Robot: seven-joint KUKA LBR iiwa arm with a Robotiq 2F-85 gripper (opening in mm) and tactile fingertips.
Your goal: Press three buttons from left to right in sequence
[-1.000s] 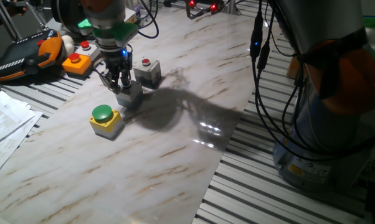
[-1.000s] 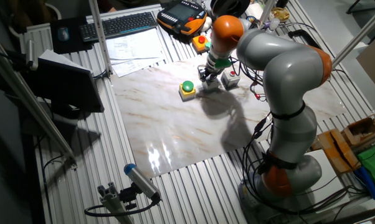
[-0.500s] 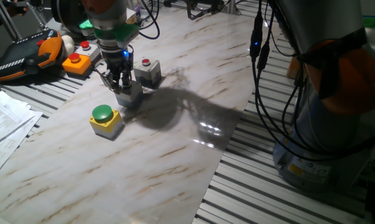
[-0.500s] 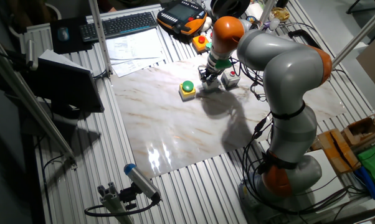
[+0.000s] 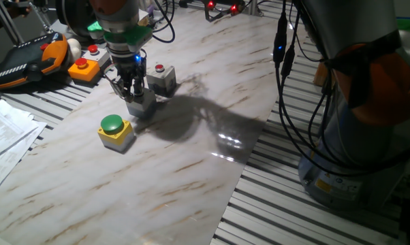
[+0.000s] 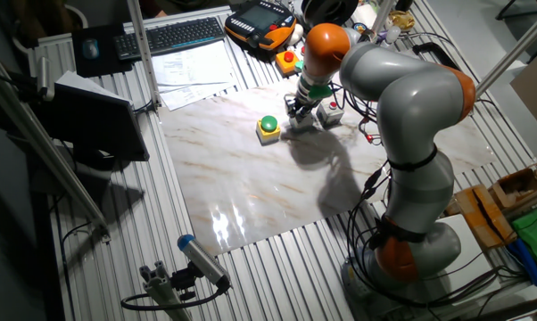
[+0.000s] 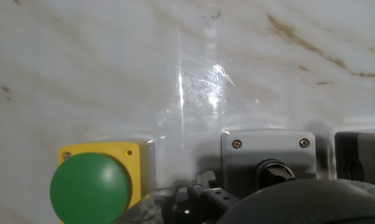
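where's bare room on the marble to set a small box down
The marble sheet is bare in front of the yellow box, toward the near edge. It is crowded at the far corner: gripper over the middle grey box, with the red-button box beside it.

The surface (image 5: 191, 156) is a marble-look board with brown streaks, and light shines off it. It lies on a bench of metal slats (image 5: 293, 211). At the far left sits an orange box with a red button (image 5: 83, 68). Beside it lies a black and orange hand controller (image 5: 28, 58). White papers (image 5: 4, 136) lie at the left edge. In the other fixed view, a black keyboard (image 6: 175, 34) sits past more papers (image 6: 193, 64).
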